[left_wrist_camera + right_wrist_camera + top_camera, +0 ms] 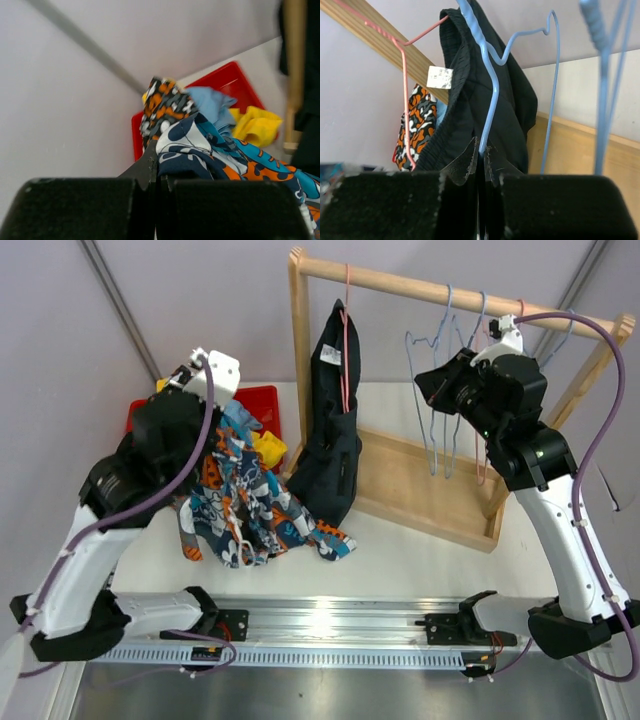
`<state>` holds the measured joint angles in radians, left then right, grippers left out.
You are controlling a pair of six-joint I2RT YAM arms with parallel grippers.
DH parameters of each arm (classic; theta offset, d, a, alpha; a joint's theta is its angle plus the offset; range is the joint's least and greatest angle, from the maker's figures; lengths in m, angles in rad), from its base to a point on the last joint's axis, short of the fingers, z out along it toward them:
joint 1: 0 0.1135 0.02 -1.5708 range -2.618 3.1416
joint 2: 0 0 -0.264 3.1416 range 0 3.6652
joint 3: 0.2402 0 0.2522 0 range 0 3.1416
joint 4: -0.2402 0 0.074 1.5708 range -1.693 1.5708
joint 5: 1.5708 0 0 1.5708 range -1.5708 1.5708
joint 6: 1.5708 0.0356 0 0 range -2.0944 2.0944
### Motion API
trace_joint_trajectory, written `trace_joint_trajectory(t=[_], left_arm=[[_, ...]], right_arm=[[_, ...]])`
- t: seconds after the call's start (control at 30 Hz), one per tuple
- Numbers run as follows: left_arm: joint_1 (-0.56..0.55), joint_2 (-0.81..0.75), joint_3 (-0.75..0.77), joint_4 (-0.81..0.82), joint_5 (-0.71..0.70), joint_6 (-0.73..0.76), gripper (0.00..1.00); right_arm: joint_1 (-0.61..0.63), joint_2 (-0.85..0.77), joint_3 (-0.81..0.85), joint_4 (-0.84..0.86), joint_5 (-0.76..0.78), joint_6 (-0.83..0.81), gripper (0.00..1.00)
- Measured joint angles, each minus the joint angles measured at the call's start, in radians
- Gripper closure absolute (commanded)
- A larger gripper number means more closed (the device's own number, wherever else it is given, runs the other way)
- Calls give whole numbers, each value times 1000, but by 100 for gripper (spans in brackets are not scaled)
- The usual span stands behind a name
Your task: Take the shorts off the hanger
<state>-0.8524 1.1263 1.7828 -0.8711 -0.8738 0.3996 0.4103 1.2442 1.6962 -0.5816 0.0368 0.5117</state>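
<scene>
We see the left gripper pinched tight on 1 pair of patterned shorts, near the red bin and the yellow shorts. The right gripper is closed around a blue hanger. The black shorts hang on the pink hanger from the wooden rail.

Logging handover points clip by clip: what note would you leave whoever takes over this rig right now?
Left claw: shut on patterned shorts, which trail onto the table beside the red bin.
Right claw: appears shut on an empty blue hanger on the wooden rack.
In the bin: yellow shorts, plain blue shorts, second patterned pair.
Done: four pairs are off hangers.
Left: black shorts hang on the pink hanger. Probably drop the held pair, then free the black one.
</scene>
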Motion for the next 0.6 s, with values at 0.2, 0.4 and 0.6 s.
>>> trace_joint_trajectory(t=[0.2, 0.4, 0.6], left_arm=[[319, 175, 142, -67, 166, -170, 100], [523, 241, 436, -53, 199, -237, 100], [816, 311, 583, 32, 232, -342, 100]], right_arm=[[12, -5, -13, -10, 8, 21, 38], [20, -32, -109, -93, 27, 12, 1], [20, -97, -159, -131, 47, 5, 1]])
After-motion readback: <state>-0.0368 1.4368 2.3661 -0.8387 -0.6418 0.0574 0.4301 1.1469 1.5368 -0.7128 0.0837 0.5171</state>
